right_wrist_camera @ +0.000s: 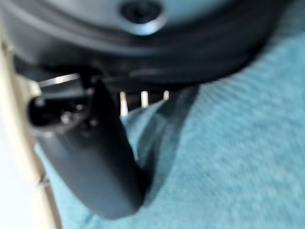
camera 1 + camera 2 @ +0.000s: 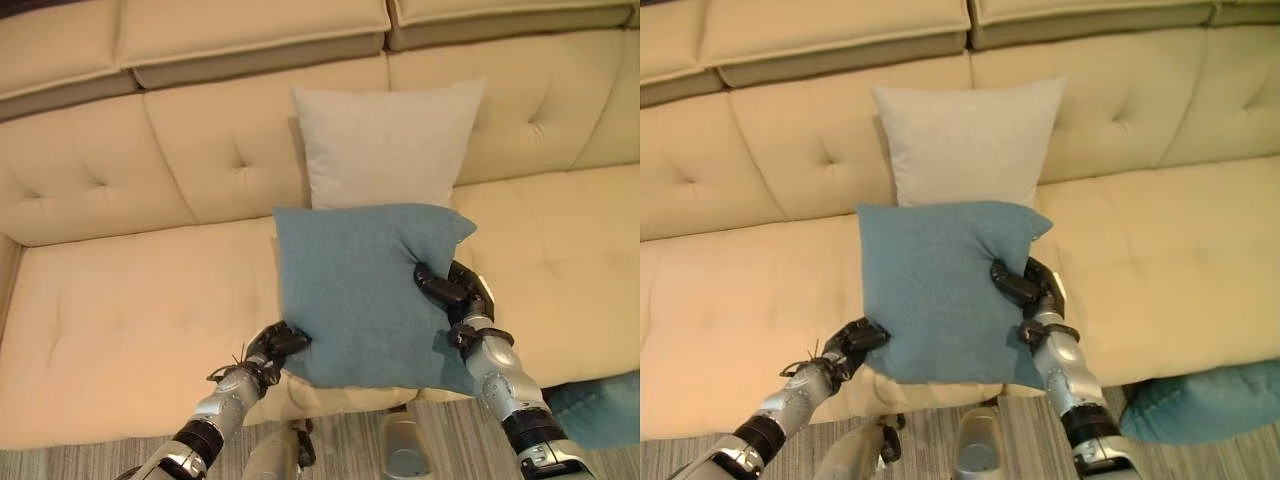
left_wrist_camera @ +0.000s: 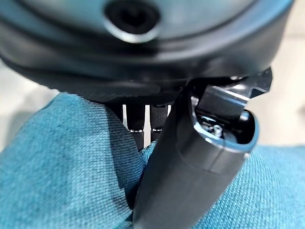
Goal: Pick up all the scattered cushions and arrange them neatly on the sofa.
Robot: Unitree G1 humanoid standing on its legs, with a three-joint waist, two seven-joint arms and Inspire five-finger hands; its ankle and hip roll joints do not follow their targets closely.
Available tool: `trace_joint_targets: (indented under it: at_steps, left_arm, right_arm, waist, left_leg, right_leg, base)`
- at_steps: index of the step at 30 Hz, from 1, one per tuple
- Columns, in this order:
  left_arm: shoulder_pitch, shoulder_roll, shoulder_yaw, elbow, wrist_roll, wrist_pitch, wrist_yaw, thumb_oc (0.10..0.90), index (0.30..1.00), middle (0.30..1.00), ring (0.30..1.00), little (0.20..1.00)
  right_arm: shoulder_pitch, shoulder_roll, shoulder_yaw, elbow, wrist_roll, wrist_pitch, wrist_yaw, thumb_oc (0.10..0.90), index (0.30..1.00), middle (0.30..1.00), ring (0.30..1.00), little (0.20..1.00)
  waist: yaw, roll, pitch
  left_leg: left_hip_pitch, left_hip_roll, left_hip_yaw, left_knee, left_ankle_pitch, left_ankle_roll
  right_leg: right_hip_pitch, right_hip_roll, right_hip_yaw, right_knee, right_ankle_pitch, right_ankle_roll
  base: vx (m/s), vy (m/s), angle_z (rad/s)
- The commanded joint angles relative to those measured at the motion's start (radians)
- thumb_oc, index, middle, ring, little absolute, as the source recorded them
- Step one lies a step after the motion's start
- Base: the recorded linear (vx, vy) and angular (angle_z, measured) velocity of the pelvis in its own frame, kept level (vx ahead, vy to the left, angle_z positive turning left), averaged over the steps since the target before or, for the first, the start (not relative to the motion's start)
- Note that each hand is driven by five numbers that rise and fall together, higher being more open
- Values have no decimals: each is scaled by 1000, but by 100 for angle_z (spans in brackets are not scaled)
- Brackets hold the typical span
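Here, blue cushion (image 2: 360,295) pinched at edges, left hand (image 2: 275,345), right hand (image 2: 450,290)

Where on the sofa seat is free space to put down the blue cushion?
The beige sofa seat is bare left of the pale grey cushion, and also to its right. The middle is crowded: both hands, left and right, hold the blue fabric cushion there.

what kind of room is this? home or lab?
Looks like a living room, probably a home or a mock-up of one: a tufted cream sofa, a pale grey cushion propped on it, and striped carpet in front.
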Motion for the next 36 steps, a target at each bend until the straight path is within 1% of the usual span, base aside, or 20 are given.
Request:
trace_joint_targets:
  at_steps: [1, 3, 5, 6, 8, 9, 11, 13, 14, 17, 22, 24, 26, 27, 28, 30, 31, 32, 34, 36]
  left_arm:
    - [-56, -117, 22, -243, -41, -90, -124, 400, 300, 300, 300, 300]
    - [-18, -84, 37, -285, -32, -82, -116, 400, 300, 300, 300, 300]
    - [-6, -59, 47, -308, -23, -79, -117, 400, 300, 300, 300, 300]
    - [40, -29, 60, -369, -17, -77, -120, 400, 300, 300, 300, 300]
    - [82, -30, 78, -367, -22, -67, -120, 400, 300, 300, 300, 300]
    - [105, -39, 91, -358, -14, -63, -121, 400, 300, 300, 300, 300]
    - [144, -32, 99, -370, 2, -60, -118, 400, 300, 300, 300, 300]
    - [167, -28, 96, -370, 4, -59, -117, 400, 300, 300, 300, 300]
    - [168, -28, 96, -370, 4, -59, -117, 400, 300, 300, 300, 300]
    - [183, -38, 104, -340, 8, -61, -109, 400, 300, 300, 300, 300]
    - [170, -22, 113, -319, 8, -66, -100, 400, 300, 300, 300, 300]
    - [169, -12, 119, -318, 5, -66, -103, 400, 300, 300, 300, 300]
    - [169, 2, 122, -310, 18, -65, -106, 400, 300, 300, 300, 300]
    - [156, 13, 125, -303, 35, -67, -106, 400, 300, 300, 300, 300]
    - [156, 13, 125, -302, 35, -67, -106, 400, 300, 300, 300, 300]
    - [119, 18, 111, -280, 75, -64, -93, 400, 300, 300, 300, 300]
    - [103, 14, 100, -268, 80, -65, -83, 400, 300, 300, 300, 300]
    - [80, 4, 85, -243, 87, -67, -79, 400, 300, 300, 300, 300]
    - [45, -35, 62, -207, 93, -69, -66, 400, 300, 300, 300, 300]
    - [8, -72, 43, -160, 94, -74, -60, 400, 300, 300, 300, 300]
  right_arm:
    - [47, 97, 159, -175, -134, -12, 111, 400, 300, 300, 300, 300]
    - [71, 102, 188, -187, -141, -6, 111, 400, 300, 300, 300, 300]
    - [58, 102, 202, -196, -150, -4, 113, 400, 300, 300, 300, 300]
    - [42, 93, 229, -202, -161, -1, 115, 400, 300, 300, 300, 300]
    - [11, 89, 276, -193, -174, 11, 136, 400, 300, 300, 300, 300]
    - [0, 83, 301, -191, -210, 19, 139, 400, 300, 300, 300, 300]
    - [-2, 76, 331, -198, -227, 40, 148, 400, 300, 300, 300, 300]
    - [-13, 77, 366, -191, -248, 48, 158, 400, 300, 300, 300, 300]
    - [-13, 77, 366, -191, -248, 48, 158, 400, 300, 300, 300, 300]
    - [-36, 88, 409, -166, -271, 53, 166, 400, 300, 300, 300, 300]
    - [-90, 95, 438, -144, -305, 60, 155, 400, 300, 300, 300, 300]
    - [-100, 100, 447, -135, -306, 67, 158, 400, 300, 300, 300, 300]
    - [-112, 122, 453, -139, -325, 69, 161, 400, 300, 300, 300, 300]
    - [-127, 148, 464, -134, -340, 71, 169, 400, 300, 300, 300, 300]
    - [-127, 148, 464, -134, -340, 71, 170, 400, 300, 300, 300, 300]
    - [-139, 177, 477, -126, -377, 73, 173, 400, 300, 300, 300, 300]
    - [-142, 179, 482, -134, -387, 74, 175, 400, 300, 300, 300, 300]
    - [-141, 182, 487, -130, -389, 74, 177, 400, 300, 300, 300, 300]
    - [-143, 179, 486, -136, -383, 80, 168, 400, 300, 300, 300, 300]
    - [-170, 186, 490, -116, -351, 69, 146, 400, 300, 300, 300, 300]
  waist:
    - [63, 4, -244]
    - [106, -6, -268]
    - [129, -4, -271]
    - [169, 9, -248]
    - [187, 9, -216]
    - [178, -3, -206]
    - [157, -25, -214]
    - [142, -42, -239]
    - [140, -42, -241]
    - [119, -54, -277]
    - [128, -52, -281]
    - [135, -50, -284]
    - [156, -59, -285]
    - [183, -82, -277]
    - [182, -83, -278]
    - [195, -108, -252]
    - [189, -112, -241]
    - [174, -109, -233]
    - [132, -97, -230]
    - [98, -95, -221]
  left_leg:
    - [-60, -19, -70, 85, -89, -12]
    - [-94, -33, -96, 64, -33, -13]
    - [-124, -38, -111, 49, 8, -22]
    - [-196, -17, -149, 40, 103, -83]
    - [-220, -42, -224, 69, 63, -105]
    - [-211, -37, -202, 124, 12, -84]
    - [-174, 15, -120, 208, -88, -52]
    - [-80, 67, -90, 218, -159, -53]
    - [-81, 67, -92, 216, -157, -54]
    - [39, 227, -4, 143, -124, -91]
    - [-9, 377, 137, 54, -3, -187]
    - [-3, 377, 149, 37, -5, -196]
    - [-29, 347, 137, 53, -15, -187]
    - [-76, 303, 107, 102, -53, -167]
    - [-79, 302, 106, 104, -55, -167]
    - [-87, 221, 70, 146, -125, -99]
    - [-84, 202, 51, 149, -137, -82]
    - [-76, 185, 28, 140, -144, -65]
    - [-35, 143, -25, 113, -164, -36]
    - [8, 93, -53, 106, -201, -18]
  right_leg:
    - [44, 258, 106, 213, -159, -90]
    - [94, 264, 119, 133, -204, -171]
    - [117, 275, 116, 81, -219, -180]
    - [103, 310, 130, 48, -205, -210]
    - [69, 305, 106, 42, -190, -215]
    - [55, 268, 66, 22, -168, -202]
    - [40, 204, -9, -17, -138, -190]
    - [38, 153, -81, -64, -124, -177]
    - [37, 153, -82, -66, -122, -177]
    - [51, 62, -210, -127, -94, -143]
    - [127, -33, -364, -192, -72, -93]
    - [144, -49, -386, -205, -63, -76]
    - [158, -91, -412, -214, -23, -56]
    - [161, -149, -425, -191, 6, -35]
    - [160, -151, -426, -190, 5, -34]
    - [113, -217, -385, -31, 91, -43]
    - [84, -213, -344, 39, 129, -41]
    - [57, -171, -284, 95, 135, -43]
    - [-33, -34, -169, 176, 60, -55]
    - [-98, 72, -115, 147, -28, -75]
  base:
    - [-190, 23, 84]
    - [-305, -39, 77]
    - [-386, -46, 68]
    - [-531, -13, 48]
    - [-636, 63, 39]
    - [-492, 114, 55]
    - [-419, 163, 90]
    - [-219, 181, 87]
    - [-164, 303, 86]
    - [-150, 369, 121]
    - [11, 424, 130]
    - [75, 389, 103]
    - [74, 474, 51]
    - [86, 327, 49]
    - [176, 558, 66]
    - [213, 416, 79]
    - [256, 361, 62]
    - [307, 377, 84]
    - [361, 393, 101]
    - [447, 281, 92]
